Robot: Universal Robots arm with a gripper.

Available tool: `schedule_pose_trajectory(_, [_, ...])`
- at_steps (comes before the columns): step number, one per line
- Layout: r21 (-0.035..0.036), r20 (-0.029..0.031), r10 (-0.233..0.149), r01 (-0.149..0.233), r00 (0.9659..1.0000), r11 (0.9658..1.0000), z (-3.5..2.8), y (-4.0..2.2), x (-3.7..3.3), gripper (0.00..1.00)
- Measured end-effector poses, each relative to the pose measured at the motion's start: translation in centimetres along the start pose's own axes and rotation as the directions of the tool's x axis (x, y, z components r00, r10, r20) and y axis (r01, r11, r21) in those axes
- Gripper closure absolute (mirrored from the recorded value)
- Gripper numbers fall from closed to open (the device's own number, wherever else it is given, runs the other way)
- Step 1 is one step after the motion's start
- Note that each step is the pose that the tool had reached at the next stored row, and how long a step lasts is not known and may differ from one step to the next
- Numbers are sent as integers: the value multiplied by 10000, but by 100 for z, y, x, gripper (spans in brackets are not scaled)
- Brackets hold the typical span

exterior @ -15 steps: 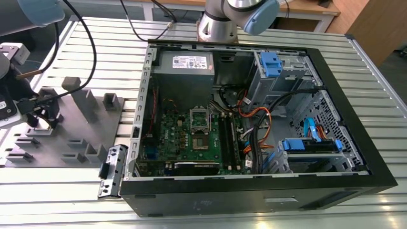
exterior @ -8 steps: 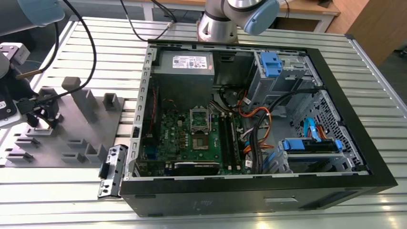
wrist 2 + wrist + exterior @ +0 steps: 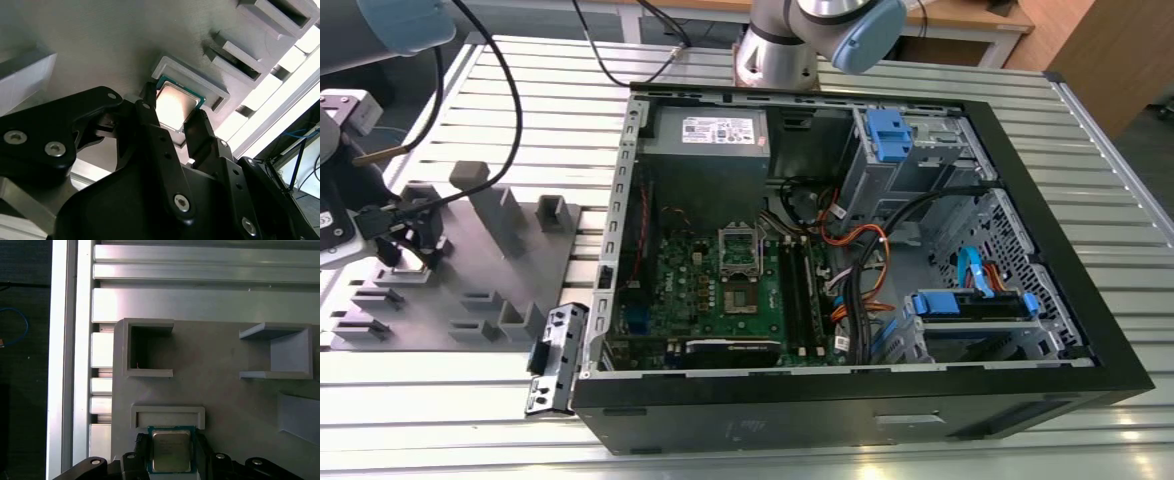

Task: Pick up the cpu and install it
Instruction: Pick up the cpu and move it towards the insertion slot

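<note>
The cpu (image 3: 171, 450), a small square chip with a silvery top and green rim, lies on the grey fixture plate (image 3: 225, 390) against a low U-shaped holder (image 3: 167, 416). My gripper (image 3: 171, 455) straddles it, one black finger pressed to each side edge, shut on the cpu. In the second wrist view the cpu (image 3: 175, 105) shows between the two fingertips (image 3: 150, 112) in the holder's recess. In the exterior view my gripper (image 3: 400, 245) hangs low over the fixture plate (image 3: 480, 260), at the exterior view's left of the open computer case (image 3: 854, 390). The motherboard's cpu socket (image 3: 744, 295) lies inside the case with its frame (image 3: 738, 245) raised.
Upright grey blocks and brackets (image 3: 500, 215) stand on the fixture plate around my gripper. A detached metal bracket (image 3: 555, 355) lies beside the case. Cables, drive bays and a power supply (image 3: 707, 135) crowd the case. The ribbed aluminium table (image 3: 454, 420) runs all around.
</note>
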State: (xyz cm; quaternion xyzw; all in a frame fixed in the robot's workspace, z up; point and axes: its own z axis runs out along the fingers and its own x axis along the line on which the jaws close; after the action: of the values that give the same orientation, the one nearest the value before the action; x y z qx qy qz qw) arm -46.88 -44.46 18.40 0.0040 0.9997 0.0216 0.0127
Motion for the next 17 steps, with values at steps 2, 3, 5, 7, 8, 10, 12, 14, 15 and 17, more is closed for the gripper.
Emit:
schedule_pose_trajectory(2, [0,0,0,0,10000,10000,0,0,0,53])
schedule_pose_trajectory(3, [0,0,0,0,10000,10000,-1,0,0,53])
schedule_pose_trajectory(5, [2,-3,0,0,10000,10000,-8,0,0,53])
schedule_pose_trajectory(7, [2,-3,0,0,10000,10000,-33,1,0,53])
schedule_pose_trajectory(8, [0,0,0,0,10000,10000,-49,2,-1,53])
schedule_pose_trajectory(10, [0,0,0,0,10000,10000,-87,4,-2,53])
schedule_pose_trajectory(12, [0,-1,0,0,10000,10000,-127,6,-3,53])
schedule_pose_trajectory(14, [1,-1,0,0,10000,10000,-176,8,-4,53])
schedule_pose_trajectory(15, [0,0,0,0,10000,10000,-203,9,-5,53])
schedule_pose_trajectory(17, [0,0,0,0,10000,10000,-272,12,-7,53])
